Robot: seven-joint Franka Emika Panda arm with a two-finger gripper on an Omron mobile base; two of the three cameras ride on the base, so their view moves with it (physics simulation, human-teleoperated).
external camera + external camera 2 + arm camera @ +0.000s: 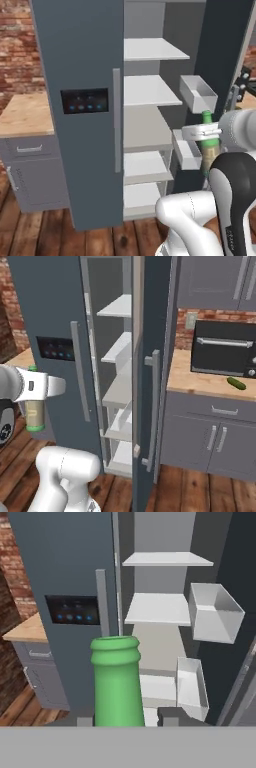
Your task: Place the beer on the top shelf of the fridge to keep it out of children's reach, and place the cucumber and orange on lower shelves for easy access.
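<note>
Brick-walled kitchen: tall slate-grey fridge (pixel 80 100) stands open; pincer (pixel 206 133) grips the slim green glass beer bottle (pixel 208 147) upright, topmost pale shelf (pixel 152 49) at eleven o'clock, ready for lifting

The white arm rises from the base, bends at a dark elbow joint and reaches forward at mid height. Its wrist is level, with the hand pointing ahead. The gripper (pixel 207 134) is closed on the beer (pixel 208 145), which it holds upright in the air, the green neck sticking up between the fingers and the labelled body hanging below.
</note>
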